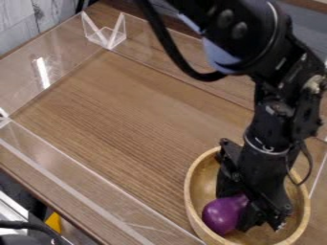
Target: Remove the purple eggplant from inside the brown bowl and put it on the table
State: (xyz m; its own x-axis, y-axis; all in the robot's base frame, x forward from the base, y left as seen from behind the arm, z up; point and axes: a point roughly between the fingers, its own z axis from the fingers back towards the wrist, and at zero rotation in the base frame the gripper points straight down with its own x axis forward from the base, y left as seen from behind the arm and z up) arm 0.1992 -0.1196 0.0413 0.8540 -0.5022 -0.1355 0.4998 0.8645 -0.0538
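Arm: the black arm is reaching down from the upper right, with the gripper (250,206) pointing straight down into the brown bowl (194,190).

Fingers: they are closing in on the purple eggplant (227,214); the finger gap itself is hidden behind the gripper body, but the grip is reading as clamped on it.

Eggplant position: it is sitting inside the bowl, low against the near-left part of the floor, touching the gripper's lower left side. No stem is showing.

Key relation: the eggplant is lying directly at the fingertips, bulging out toward the camera and left. Its long axis is running diagonally from lower left to upper right, under the gripper.

Bowl edges: the thick rim is curving just beside the eggplant on the left and near side, so a sideways drag would be catching it; judged, the lift needs to be going straight up first.

Open room: the table (128,115) is offering wide bare wood to the left and rear of the bowl. The clear acrylic wall (76,196) is bordering the near-left edge, coming close to the bowl at its near end.

Stage: judged as grasp made, lift not yet begun.
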